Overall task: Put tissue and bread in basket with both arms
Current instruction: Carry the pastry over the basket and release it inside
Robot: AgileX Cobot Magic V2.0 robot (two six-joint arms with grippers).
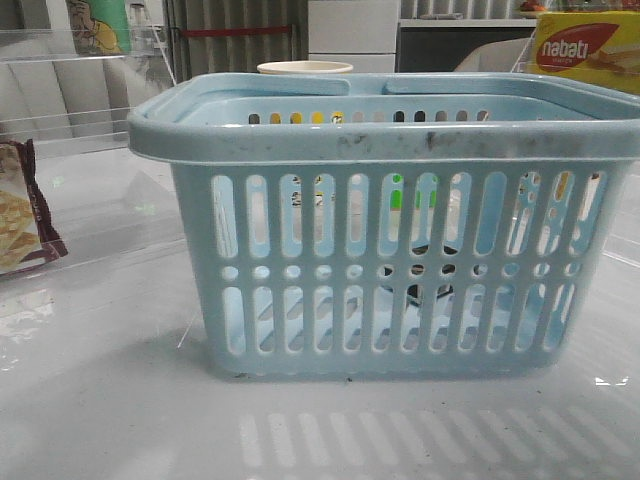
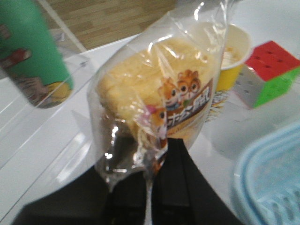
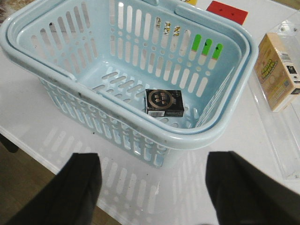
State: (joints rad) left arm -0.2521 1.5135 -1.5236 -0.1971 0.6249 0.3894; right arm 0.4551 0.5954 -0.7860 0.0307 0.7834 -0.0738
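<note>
The light-blue basket [image 1: 380, 140] stands mid-table; it also shows in the right wrist view [image 3: 187, 136] and at the edge of the left wrist view [image 2: 267, 187]. My left gripper [image 2: 150, 164] is shut on the crimped end of the clear bread packet [image 2: 154, 89] and holds it up off the table, beside the basket. My right gripper [image 3: 152, 173] is open and empty above the table, beside the basket's long side. A small dark pack [image 3: 163, 103], possibly the tissue, lies on the basket floor. Neither gripper shows in the front view.
A maroon-edged cracker packet [image 1: 20, 210] lies at the left. A yellow Nabati box [image 1: 590, 50] and a cup [image 1: 305, 68] stand behind the basket. A green can [image 2: 33, 51], a yellow cup [image 2: 232, 56] and a colour cube [image 2: 272, 70] are near the bread. The table edge [image 3: 28, 154] runs close to the right gripper.
</note>
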